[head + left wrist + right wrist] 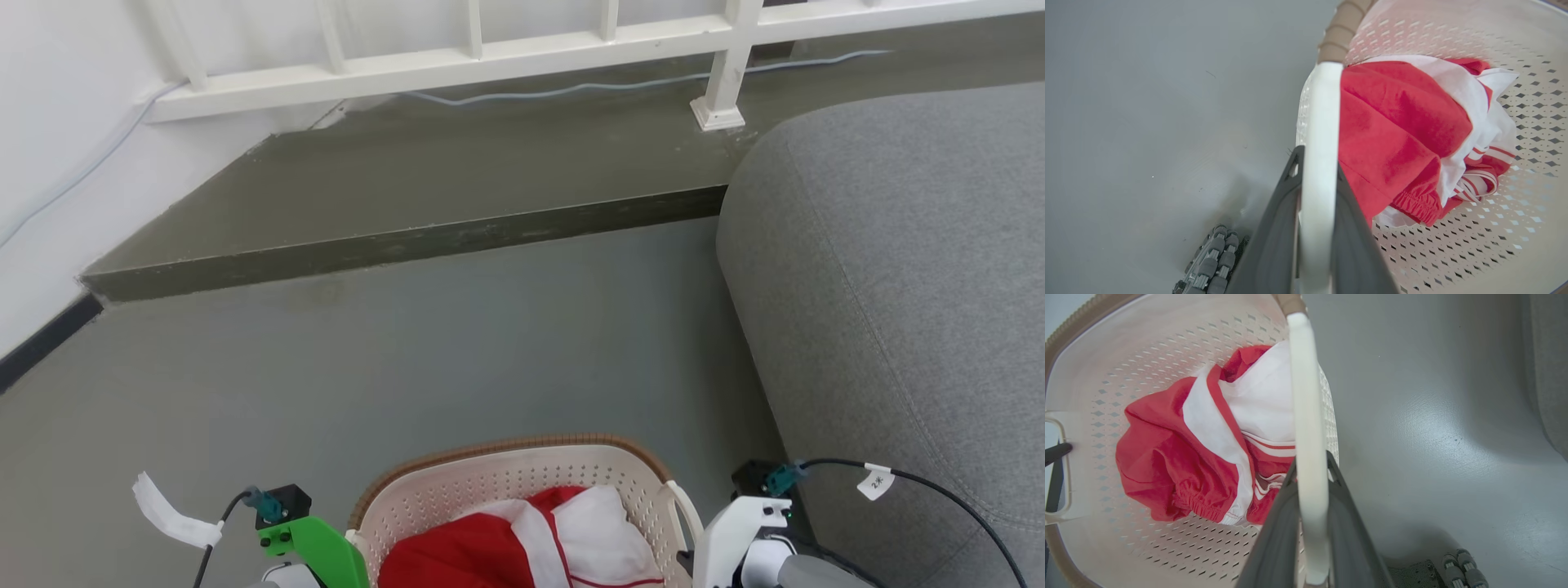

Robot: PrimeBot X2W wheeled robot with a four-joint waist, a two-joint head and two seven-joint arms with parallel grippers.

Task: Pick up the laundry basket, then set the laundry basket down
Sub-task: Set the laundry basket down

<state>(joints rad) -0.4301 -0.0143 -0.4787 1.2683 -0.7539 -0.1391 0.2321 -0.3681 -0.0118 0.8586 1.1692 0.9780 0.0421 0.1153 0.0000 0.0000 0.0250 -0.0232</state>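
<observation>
Dark fingers of left gripper (1316,163) clamped on left loop handle (1319,122) of the laundry basket (506,482). Basket at 6 o'clock in head view, over grey floor (408,359), with a red-and-white garment (490,547) bunched inside. Right gripper (1312,463) pinched tight on right loop handle (1304,396). Grey sofa (898,286) at 3 o'clock, just beside basket. Can't tell if basket is off the floor.

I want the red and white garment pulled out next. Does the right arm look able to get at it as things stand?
Probably not yet: the right gripper is shut on the laundry basket's handle. The garment lies uncovered just beside it, so reach looks fine once it lets go.
</observation>
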